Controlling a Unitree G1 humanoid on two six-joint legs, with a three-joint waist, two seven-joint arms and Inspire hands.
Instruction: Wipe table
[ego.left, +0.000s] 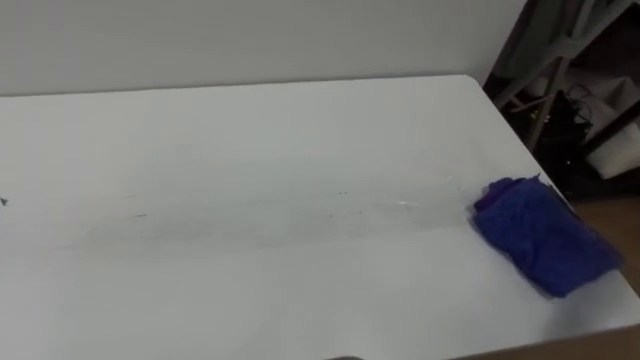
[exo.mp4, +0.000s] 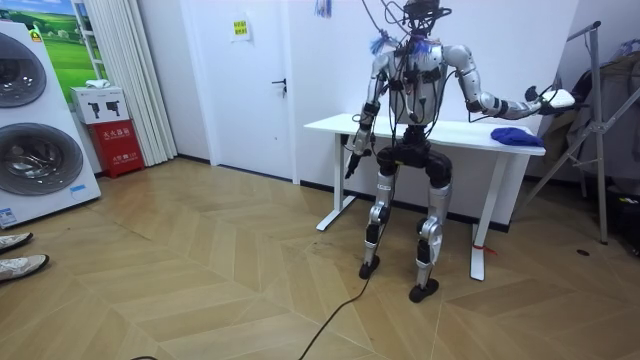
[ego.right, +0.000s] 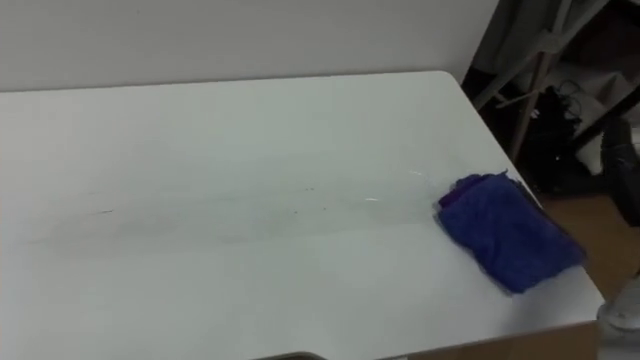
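A crumpled blue cloth (ego.left: 545, 235) (ego.right: 508, 243) lies on the white table (ego.left: 250, 200) near its right end, close to the front edge, with nothing touching it. In the room view I stand at the table's (exo.mp4: 420, 128) front side, facing it, and the cloth (exo.mp4: 516, 135) is at the room view's right end. My right hand (exo.mp4: 541, 97) is held out sideways, past the table's right end and above the cloth's level. My left hand (exo.mp4: 351, 160) hangs at my side below the table's edge, fingers relaxed.
A wall runs close behind the table. A metal rack (ego.left: 560, 70) (exo.mp4: 600, 120) with dark items stands just beyond the table's right end. Washing machines (exo.mp4: 30, 130) and a door (exo.mp4: 250, 80) are at the room view's left, across open wooden floor.
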